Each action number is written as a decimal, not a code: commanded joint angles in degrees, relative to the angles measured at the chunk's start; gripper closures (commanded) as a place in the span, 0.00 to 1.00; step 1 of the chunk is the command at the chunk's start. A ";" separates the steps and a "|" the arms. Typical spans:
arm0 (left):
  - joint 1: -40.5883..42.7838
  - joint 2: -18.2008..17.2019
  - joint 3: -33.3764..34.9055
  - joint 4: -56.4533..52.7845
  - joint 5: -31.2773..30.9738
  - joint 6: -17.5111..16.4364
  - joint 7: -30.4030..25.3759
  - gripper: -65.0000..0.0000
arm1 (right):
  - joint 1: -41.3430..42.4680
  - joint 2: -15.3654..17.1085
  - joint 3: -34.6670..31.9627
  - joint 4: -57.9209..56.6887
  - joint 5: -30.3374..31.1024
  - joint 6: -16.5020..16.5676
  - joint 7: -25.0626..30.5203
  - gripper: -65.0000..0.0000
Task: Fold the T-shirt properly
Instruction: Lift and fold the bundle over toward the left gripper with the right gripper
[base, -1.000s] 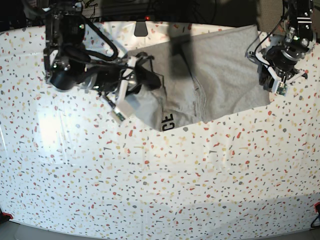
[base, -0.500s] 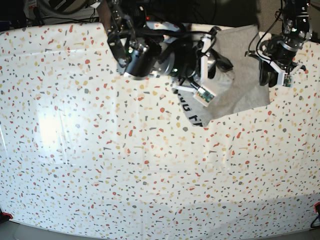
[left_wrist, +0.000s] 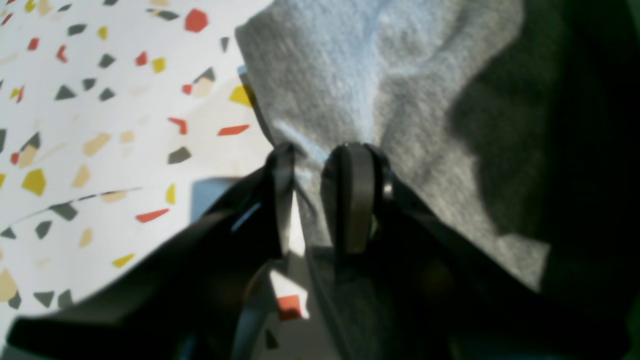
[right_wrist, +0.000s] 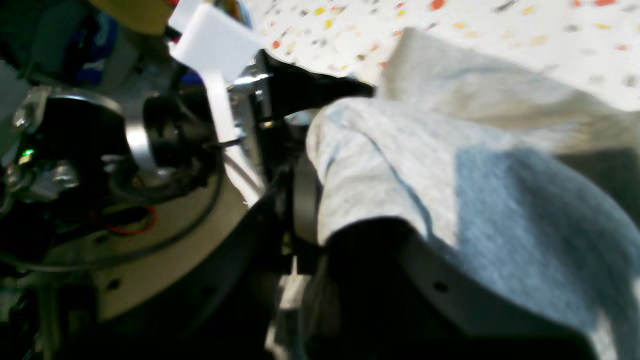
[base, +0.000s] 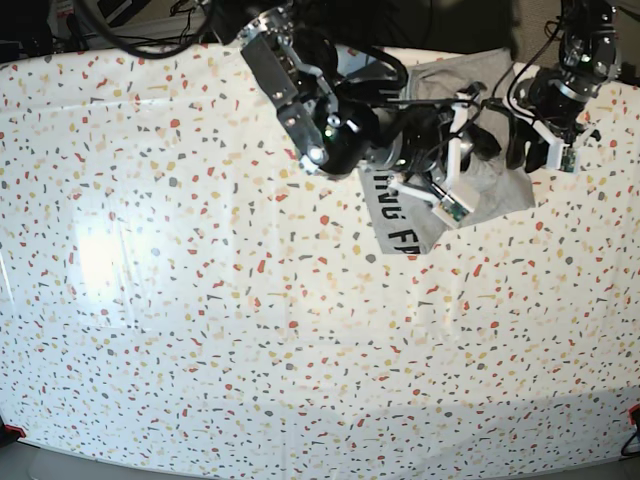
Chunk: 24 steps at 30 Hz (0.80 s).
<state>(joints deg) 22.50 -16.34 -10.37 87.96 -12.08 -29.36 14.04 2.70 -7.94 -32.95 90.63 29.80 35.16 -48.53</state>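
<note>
On the speckled terrazzo-patterned worktop (base: 200, 330) our light heather-grey cotton T-shirt (base: 492, 75) lies at the far right, lettered underside showing. Our right gripper (base: 478, 140) is clamped on a cloth layer to fold it over; our left gripper (left_wrist: 320, 165) has the edge between its part-open fingers.

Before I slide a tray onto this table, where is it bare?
The speckled terrazzo-pattern table is bare all along the near edge and left of the light grey cotton T-shirt. The far right is crowded with both arms.
</note>
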 joint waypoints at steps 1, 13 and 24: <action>0.04 -0.35 0.42 0.46 0.00 -0.87 -0.11 0.75 | 1.22 -1.06 -1.22 0.46 2.73 0.63 1.60 1.00; -1.44 -0.37 0.42 0.48 -0.02 -0.85 -0.44 0.75 | 2.69 -1.06 -8.66 0.09 3.50 0.81 4.98 0.82; -1.95 -1.11 0.20 0.52 -0.02 -0.28 -0.50 0.75 | 5.03 -1.06 -8.57 0.57 23.56 4.84 9.35 0.44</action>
<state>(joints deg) 20.73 -16.69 -9.80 87.74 -11.88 -29.76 13.87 6.83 -8.03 -41.50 89.86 51.59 39.29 -40.40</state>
